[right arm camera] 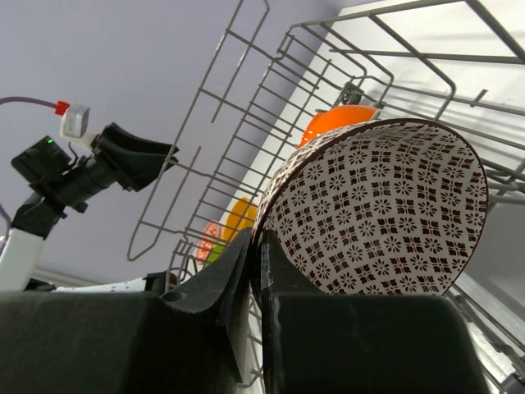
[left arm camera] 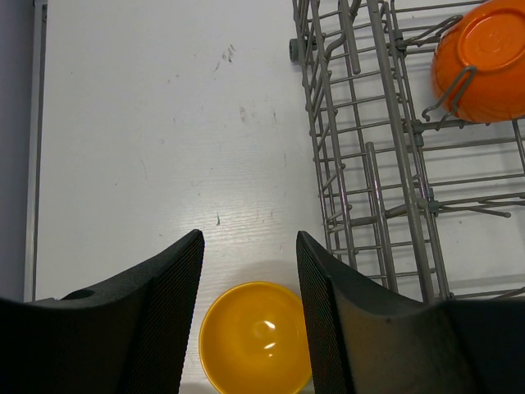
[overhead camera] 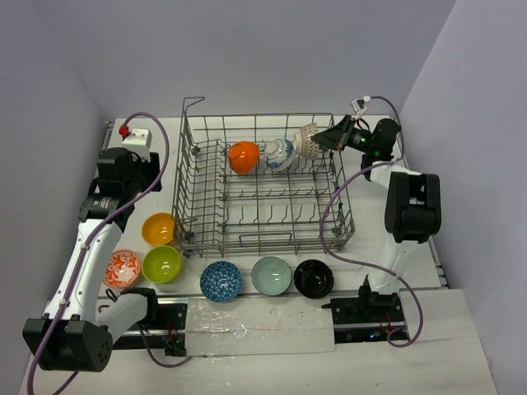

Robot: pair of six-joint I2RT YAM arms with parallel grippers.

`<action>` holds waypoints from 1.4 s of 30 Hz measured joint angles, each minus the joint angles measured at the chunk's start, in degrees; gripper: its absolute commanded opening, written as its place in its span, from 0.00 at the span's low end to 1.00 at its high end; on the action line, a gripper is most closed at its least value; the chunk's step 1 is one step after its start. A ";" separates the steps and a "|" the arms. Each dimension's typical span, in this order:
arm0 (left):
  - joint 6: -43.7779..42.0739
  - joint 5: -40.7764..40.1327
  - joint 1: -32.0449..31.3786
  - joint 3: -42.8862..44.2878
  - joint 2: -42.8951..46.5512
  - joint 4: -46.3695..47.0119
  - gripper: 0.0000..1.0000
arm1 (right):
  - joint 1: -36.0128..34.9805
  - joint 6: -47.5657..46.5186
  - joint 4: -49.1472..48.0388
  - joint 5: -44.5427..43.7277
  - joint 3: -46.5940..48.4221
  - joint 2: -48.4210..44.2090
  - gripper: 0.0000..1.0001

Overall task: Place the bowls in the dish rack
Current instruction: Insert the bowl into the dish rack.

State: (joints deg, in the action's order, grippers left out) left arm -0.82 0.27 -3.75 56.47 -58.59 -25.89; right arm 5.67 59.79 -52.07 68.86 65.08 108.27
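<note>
1. Rack (overhead camera: 263,234): grey wire basket, rectangular, rows of upright tines, tall wire loop at its 11 o'clock corner. Sits mid-surface (left arm camera: 148,123) in top view.
2. Bowls already in the rack's back row, L to R:
   - orange bowl (overhead camera: 244,156), plain glossy, tipped on its side betw. tines.
   - blue-and-white bowl (overhead camera: 280,154), also on its side, just beside the orange one at its 3 o'clock.
   - printed bowl (overhead camera: 308,141), white w/ small dark-brown flower-diamond repeat and a dark rim, at the rack's 1 o'clock corner.
3. Right gripper (right arm camera: 256,254): clamped on the printed bowl's rim, one finger each side. Bowl stands on edge and fills the right wrist view.
4. Loose bowls on the surface, all upright, mouths up:
   - at rack's 8 o'clock: yellow bowl (overhead camera: 159,229). The lime bowl (overhead camera: 162,264) is just at its 6 o'clock, and the red-and-white bowl (overhead camera: 123,268) is just beside the lime at 9 o'clock.
   - in a row at rack's 6 o'clock, L to R: blue-patterned bowl (overhead camera: 221,281), teal bowl (overhead camera: 271,275), black bowl (overhead camera: 314,278), glossy.
5. Left gripper (left arm camera: 250,246): fingers apart, nothing betw. them, hovering behind the yellow bowl. In its wrist view the rack wall is at 3 o'clock and the orange bowl at 1 o'clock.
</note>
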 measured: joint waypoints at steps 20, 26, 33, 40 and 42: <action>1.40 1.66 1.36 -0.24 0.61 0.00 0.55 | -1.68 7.87 -10.54 1.27 0.00 0.66 0.00; 1.75 2.10 1.55 -0.33 0.70 0.00 0.55 | -2.21 9.42 -11.91 1.55 0.00 2.62 0.00; 1.77 2.56 1.79 -0.33 0.70 0.00 0.54 | -2.29 11.02 -14.86 2.14 0.81 5.49 0.00; 1.79 3.02 2.12 -0.42 0.68 0.00 0.55 | -2.27 11.45 -16.35 2.36 1.03 6.01 0.00; 1.92 3.10 2.16 -0.44 0.68 0.00 0.55 | -2.27 11.58 -16.63 2.36 1.09 6.14 0.00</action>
State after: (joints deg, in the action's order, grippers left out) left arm 1.10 3.38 -1.58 56.03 -57.91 -25.89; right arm 3.40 71.37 -68.71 71.22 66.17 114.41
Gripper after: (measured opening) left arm 0.546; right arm 0.120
